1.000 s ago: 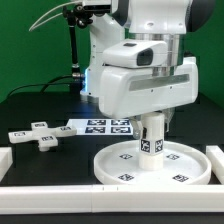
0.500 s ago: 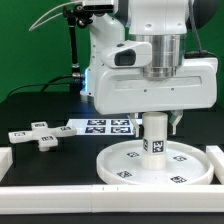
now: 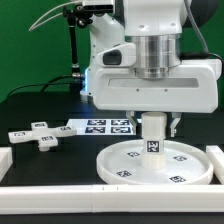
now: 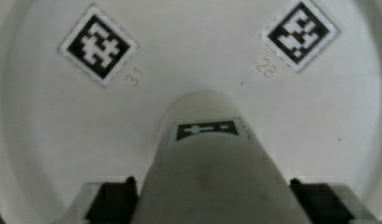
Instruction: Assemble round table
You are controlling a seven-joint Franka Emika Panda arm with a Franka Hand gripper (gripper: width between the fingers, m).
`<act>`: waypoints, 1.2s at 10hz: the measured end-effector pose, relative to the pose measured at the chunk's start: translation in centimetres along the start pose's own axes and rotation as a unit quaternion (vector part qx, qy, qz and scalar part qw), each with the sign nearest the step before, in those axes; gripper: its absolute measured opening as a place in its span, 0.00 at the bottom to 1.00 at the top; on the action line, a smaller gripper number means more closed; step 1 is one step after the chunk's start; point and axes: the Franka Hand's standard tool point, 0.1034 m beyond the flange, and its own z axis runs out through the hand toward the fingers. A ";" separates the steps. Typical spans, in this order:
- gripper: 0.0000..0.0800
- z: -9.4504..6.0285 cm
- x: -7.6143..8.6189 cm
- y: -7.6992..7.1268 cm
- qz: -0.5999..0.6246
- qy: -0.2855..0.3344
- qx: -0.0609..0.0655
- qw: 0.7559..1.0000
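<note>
End effector (image 3: pixel 154 122) is down over the white rimmed round plastic disc (image 3: pixel 101 168) and clamped on the short thick white cylinder leg (image 3: pixel 152 146). The wrist view agrees: a dark finger pad (image 4: pixel 117 197) sits tight on each flank of the leg, no gap I can see.

The leg stands upright at the disc centre. Whether its foot is just touching or already in the hub, I can't resolve in either view. The disc lies flat on the black surface (image 3: pixel 30 110), just behind the front white border block (image 3: pixel 100 196). The small white cross-shaped base (image 3: pixel 38 133) lies loose, well off to the exterior view's left, beside the marker board (image 3: pixel 100 126).

My read: the step in hand is seating or threading the leg into the disc, base to follow.

How I'd run it:
- Hold the leg axis square to the disc. Any tilt risks cross-threading or jamming.
- Light downward preload only. The disc isn't clamped, so heavy push or side load could skate it.
- Twist in short arcs, and regrip at the wrist limit with the leg left standing.
- Watch the disc tags in the wrist view. If they turn with the leg, the disc is spinning, so back off.
- Release only once the leg holds upright unaided.
</note>
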 end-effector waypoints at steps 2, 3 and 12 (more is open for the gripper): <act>0.51 0.0 0.0 0.0 0.093 -0.005 0.008 0.996; 0.51 0.0 -0.1 -0.1 0.132 -0.005 0.007 0.991; 0.51 0.1 -0.1 -0.2 0.443 -0.015 0.027 0.896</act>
